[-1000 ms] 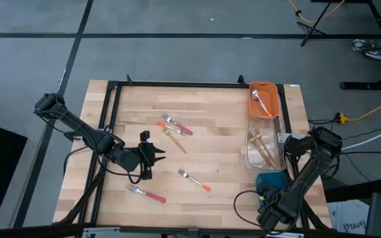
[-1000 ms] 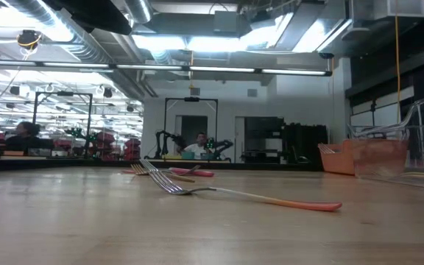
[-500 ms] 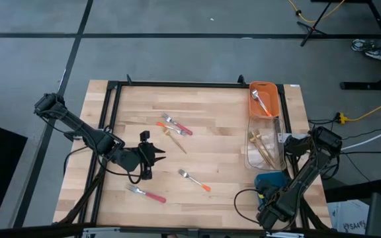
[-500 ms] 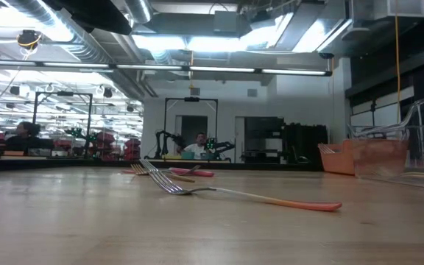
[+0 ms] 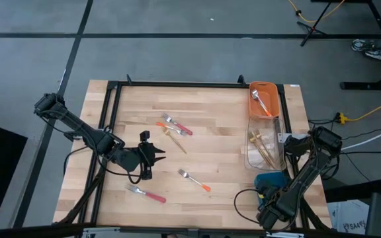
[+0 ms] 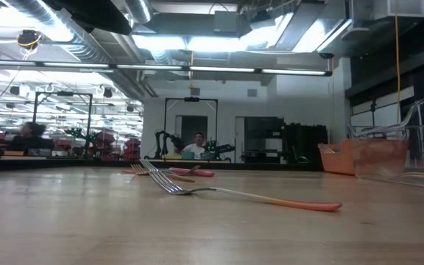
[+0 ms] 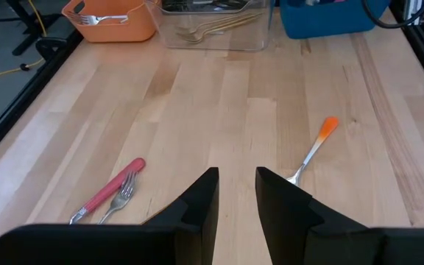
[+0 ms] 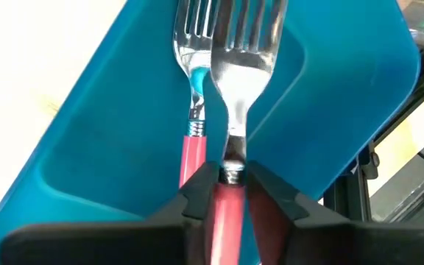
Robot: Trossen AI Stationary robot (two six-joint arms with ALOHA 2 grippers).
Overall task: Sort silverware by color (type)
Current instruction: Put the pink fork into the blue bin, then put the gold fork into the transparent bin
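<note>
My right gripper (image 8: 230, 180) is over the blue bin (image 8: 87, 147) at the table's near right corner, opening to let go of a pink-handled fork (image 8: 241, 66). A second pink-handled fork (image 8: 191, 88) lies in that bin. My left gripper (image 5: 148, 156) (image 7: 235, 193) hovers open over mid-table with nothing between its fingers. Flat on the wood lie an orange-handled fork (image 5: 194, 180) (image 7: 313, 152), a pink-handled fork (image 5: 147, 194), and a far cluster (image 5: 174, 125) of pink, orange and gold pieces. My right gripper is releasing the pink-handled fork, its two fingers parted on either side of it at the top of the pink handle (image 8: 228, 202), just below the silver neck. The fingers lie along the fork, whose head points away over the bin's inside. Whether the head touches the bin I cannot tell.
Along the right edge stand the orange bin (image 5: 262, 99) with silver pieces, the clear bin (image 5: 264, 149) with gold ones, and the blue bin (image 5: 272, 178). A black frame rims the table's left and far edges (image 5: 177, 83). Bare wood lies between the left gripper and the bins.
</note>
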